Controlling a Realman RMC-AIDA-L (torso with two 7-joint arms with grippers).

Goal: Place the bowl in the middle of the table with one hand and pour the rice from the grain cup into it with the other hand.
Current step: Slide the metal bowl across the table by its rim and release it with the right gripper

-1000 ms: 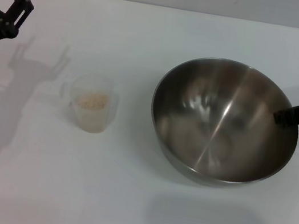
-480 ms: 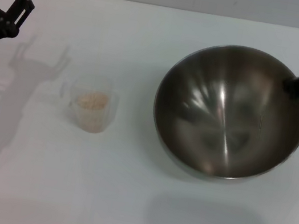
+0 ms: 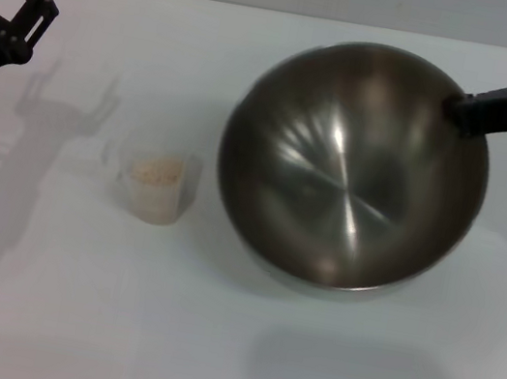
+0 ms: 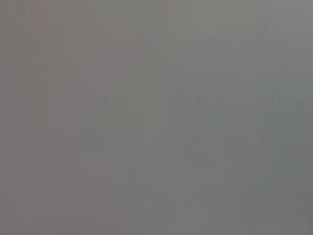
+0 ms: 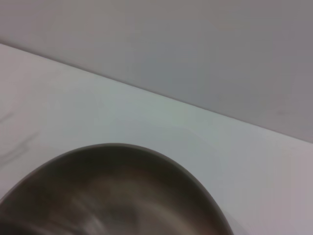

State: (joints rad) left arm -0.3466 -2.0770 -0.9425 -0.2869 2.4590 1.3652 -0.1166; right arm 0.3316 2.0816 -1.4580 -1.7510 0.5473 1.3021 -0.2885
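The large steel bowl [image 3: 351, 167] hangs tilted above the white table [image 3: 112, 322], right of centre, and a shadow lies on the table in front of it. My right gripper [image 3: 462, 109] is shut on the bowl's far right rim. The bowl's rim also shows in the right wrist view [image 5: 112, 196]. The bowl looks empty inside. The small clear grain cup [image 3: 156, 187] stands left of the bowl with pale rice [image 3: 156, 171] in it. My left gripper [image 3: 39, 0] is open and empty at the far left, well away from the cup.
A grey wall [image 5: 195, 49] rises behind the table's far edge. The left wrist view shows only plain grey. Bare white tabletop lies in front of the cup and the bowl.
My right gripper has carried the bowl to the left and higher, and the bowl's tilt has changed. The cup and my left arm have not moved.
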